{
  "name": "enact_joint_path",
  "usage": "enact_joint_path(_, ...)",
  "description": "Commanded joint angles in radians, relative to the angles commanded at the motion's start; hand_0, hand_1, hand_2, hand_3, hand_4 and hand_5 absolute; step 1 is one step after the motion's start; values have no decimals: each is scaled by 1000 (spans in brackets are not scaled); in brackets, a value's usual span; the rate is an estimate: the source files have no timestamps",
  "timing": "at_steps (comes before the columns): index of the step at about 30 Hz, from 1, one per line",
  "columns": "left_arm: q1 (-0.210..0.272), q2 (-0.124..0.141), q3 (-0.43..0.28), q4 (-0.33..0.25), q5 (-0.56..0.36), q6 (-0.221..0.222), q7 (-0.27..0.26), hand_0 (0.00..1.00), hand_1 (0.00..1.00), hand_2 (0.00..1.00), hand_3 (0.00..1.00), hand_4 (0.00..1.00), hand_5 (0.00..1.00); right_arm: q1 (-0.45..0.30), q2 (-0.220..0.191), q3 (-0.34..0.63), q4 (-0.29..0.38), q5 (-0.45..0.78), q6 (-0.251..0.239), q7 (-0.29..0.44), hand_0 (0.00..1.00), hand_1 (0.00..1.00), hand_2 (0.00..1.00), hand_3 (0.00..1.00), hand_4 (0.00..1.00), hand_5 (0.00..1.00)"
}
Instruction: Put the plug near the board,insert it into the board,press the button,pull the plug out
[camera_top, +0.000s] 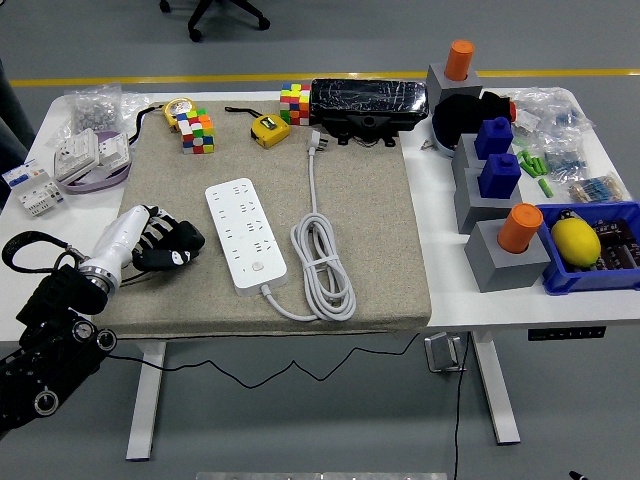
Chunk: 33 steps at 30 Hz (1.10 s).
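**Left hand low over the mat, white plug lying untouched**

The white table (440, 305) carries a big grey mat (370, 230) across its middle. Along the back edge sits a black box (366, 104), and off to the right a row of grey blocks (505, 255) topped with orange and blue pieces, next to a blue bin (592, 268) holding something yellow.

On the mat, the white power strip (245, 233) lies lengthways, slightly angled. Its cable (322, 268) is coiled just beside it on the right and runs up toward the back, where the plug (315, 140) lies flat near the mat's far edge, well apart from the strip's sockets.

The robot's left hand (165, 243) sits over the mat's left side, near the strip but not touching it, dark fingers (185, 237) loosely curled and holding a dark plug. Two colour cubes (196, 131) and a yellow tape measure (268, 129) lie at the back.
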Motion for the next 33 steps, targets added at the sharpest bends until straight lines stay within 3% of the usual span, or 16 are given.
enact_joint_path(5,-13,1,15,-19,-18,8,-38,361,339,370,481,586,74,-1,0,-1,0,1,0,0,655,655,661,574,992,561)
enact_joint_path(11,-52,-4,52,2,-26,7,-64,367,341,371,481,588,76,2,-1,-2,2,1,0,0,656,655,661,574,992,560)
enact_joint_path(20,-100,-3,107,40,-14,-4,-63,372,344,372,481,591,80,4,-2,-4,0,3,0,0,655,655,661,575,994,561)
enact_joint_path(33,-113,9,131,40,7,-22,-62,375,348,374,482,597,86,6,-3,-3,1,2,0,0,655,655,660,575,994,561)
